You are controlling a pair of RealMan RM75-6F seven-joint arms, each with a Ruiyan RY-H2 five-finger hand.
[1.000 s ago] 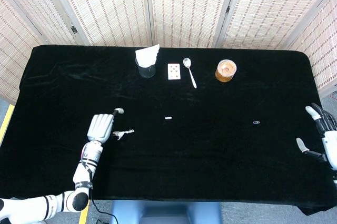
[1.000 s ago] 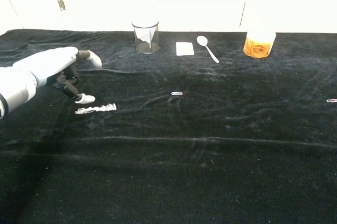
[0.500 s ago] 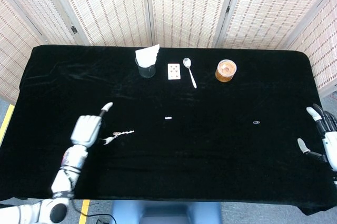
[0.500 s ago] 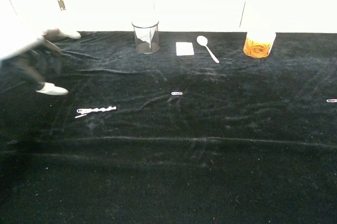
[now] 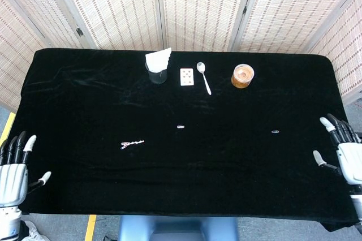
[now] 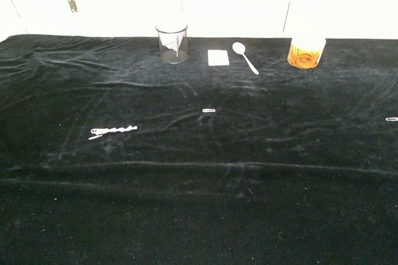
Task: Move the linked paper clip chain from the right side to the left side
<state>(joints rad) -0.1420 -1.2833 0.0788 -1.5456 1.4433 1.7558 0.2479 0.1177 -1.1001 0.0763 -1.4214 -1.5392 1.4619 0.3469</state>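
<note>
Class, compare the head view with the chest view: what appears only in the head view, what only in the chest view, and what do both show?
Only the head view shows the left hand and the right hand, both open at the table's near corners, and the weave of the screens behind. Only the chest view shows these screens washed out to white. Both show the paper clip chain lying on the left, two single clips, the cup, card, spoon and jar.
</note>
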